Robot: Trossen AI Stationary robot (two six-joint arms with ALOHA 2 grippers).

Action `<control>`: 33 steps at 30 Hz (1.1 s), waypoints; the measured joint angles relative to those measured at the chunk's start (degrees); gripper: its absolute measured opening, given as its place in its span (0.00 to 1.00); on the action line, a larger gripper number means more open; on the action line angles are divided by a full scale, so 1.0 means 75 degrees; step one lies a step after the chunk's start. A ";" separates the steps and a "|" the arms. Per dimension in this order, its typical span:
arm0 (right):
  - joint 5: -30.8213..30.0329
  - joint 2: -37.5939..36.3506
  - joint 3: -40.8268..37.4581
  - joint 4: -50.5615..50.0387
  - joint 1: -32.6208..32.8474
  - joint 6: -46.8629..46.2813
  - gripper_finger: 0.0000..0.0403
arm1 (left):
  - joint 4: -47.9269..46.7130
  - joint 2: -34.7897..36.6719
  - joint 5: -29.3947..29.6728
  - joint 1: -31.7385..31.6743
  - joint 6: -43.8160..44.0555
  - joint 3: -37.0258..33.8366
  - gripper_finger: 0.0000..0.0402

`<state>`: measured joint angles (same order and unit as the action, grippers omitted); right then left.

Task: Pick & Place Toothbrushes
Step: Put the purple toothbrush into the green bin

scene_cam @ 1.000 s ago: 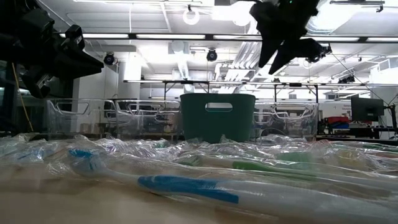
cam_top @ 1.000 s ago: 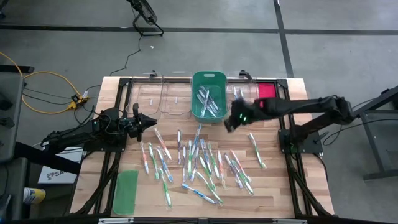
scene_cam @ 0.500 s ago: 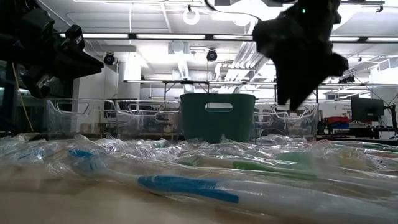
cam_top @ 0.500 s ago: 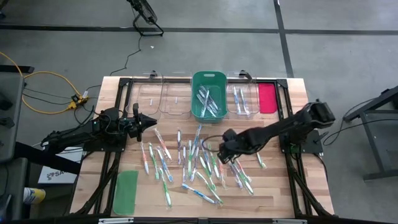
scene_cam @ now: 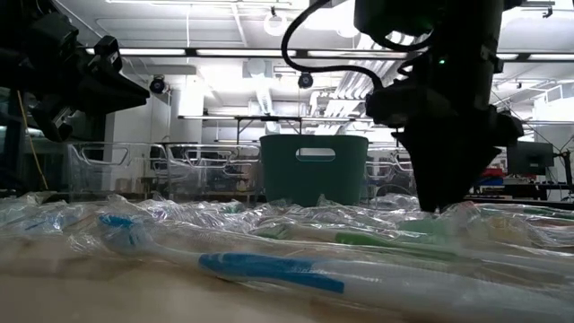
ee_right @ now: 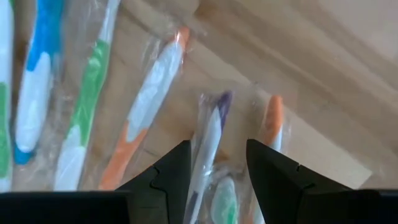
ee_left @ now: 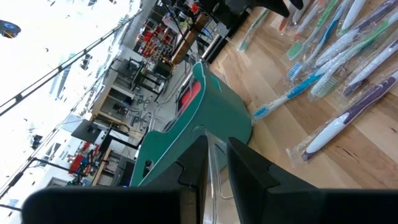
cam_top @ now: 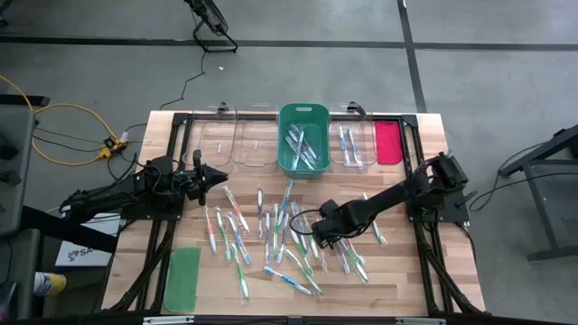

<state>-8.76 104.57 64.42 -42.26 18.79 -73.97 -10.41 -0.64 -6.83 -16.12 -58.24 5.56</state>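
Toothbrushes (cam_top: 289, 230) lying scattered in clear wrappers across the middle of the wooden bench (cam_top: 397, 271), with several more resting inside the green bin (cam_top: 302, 140) at the far edge and a few in the clear bin (cam_top: 352, 144) just beside it. Reaching low over the pile — right tool (cam_top: 322, 236) with fingers apart, straddling a purple-handled brush (ee_right: 208, 146) while an orange-handled brush (ee_right: 146, 106) and another orange one (ee_right: 272, 121) lie wrapped on either side. Seen at bench height, hanging dark right tool (scene_cam: 444, 193) down among the crinkled wrappers in front of the green bin (scene_cam: 314, 166). Waiting near the bench's left edge — left tool (cam_top: 217, 175), held above the wood beside the nearest brushes, fingers (ee_left: 249, 174) set a narrow gap apart and gripping nothing. Lying flat near the front left corner, a green lid (cam_top: 183, 278); lying beyond the clear bin at the far right, a red-pink lid (cam_top: 386, 142).
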 joint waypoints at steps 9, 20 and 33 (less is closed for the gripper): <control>-0.0198 0.0136 0.0000 0.0139 -0.0003 0.0017 0.37 | 0.0000 0.0000 0.0000 0.0000 0.0000 0.0003 0.14; -0.0066 0.0425 0.0020 0.0320 -0.0006 -0.0035 0.22 | 0.0000 -0.0003 0.0000 0.0000 0.0003 0.0000 0.14; -0.0108 -0.0630 -0.0012 0.0527 -0.0325 0.0757 0.04 | 0.0000 -0.0003 0.0000 0.0000 0.0002 0.0002 0.14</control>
<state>-9.58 99.85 64.34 -38.31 16.35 -68.29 -10.41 -0.67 -6.83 -16.12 -58.22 5.58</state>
